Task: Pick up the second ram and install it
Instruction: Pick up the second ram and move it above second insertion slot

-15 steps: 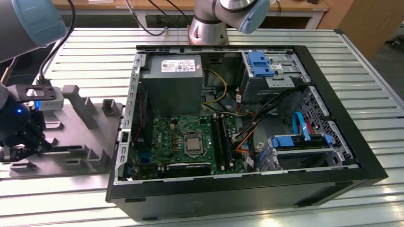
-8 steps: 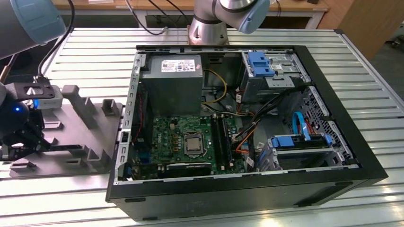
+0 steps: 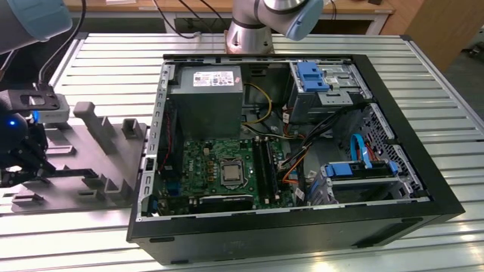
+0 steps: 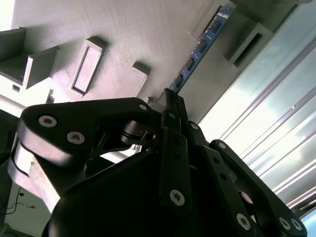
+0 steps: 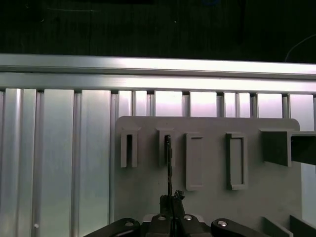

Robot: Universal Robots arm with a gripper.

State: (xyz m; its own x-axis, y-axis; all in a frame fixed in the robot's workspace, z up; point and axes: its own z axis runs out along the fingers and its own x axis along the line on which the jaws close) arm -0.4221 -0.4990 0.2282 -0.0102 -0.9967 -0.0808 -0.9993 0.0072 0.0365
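Observation:
The second ram (image 4: 197, 52) is a narrow blue board with black chips, reaching out from my fingertips over the grey holder (image 4: 128, 34). In the first wrist view the ram (image 5: 169, 165) shows edge-on as a thin dark line with its far end at a holder slot (image 5: 167, 145). My gripper (image 4: 169, 101) is shut on the near end of the ram. In the exterior view the gripper (image 3: 21, 156) hangs at the far left over the grey holder (image 3: 98, 147), well apart from the open computer case (image 3: 355, 221). I cannot tell whether the ram is lifted out of its slot.
Inside the case lie the green motherboard (image 3: 200, 167) with black memory slots (image 3: 266, 164), a silver processor (image 3: 230, 173), a grey power supply (image 3: 208, 99) and blue drive brackets (image 3: 311, 76). The ribbed metal table (image 3: 423, 73) surrounds everything. The arm's base (image 3: 250, 34) stands behind the case.

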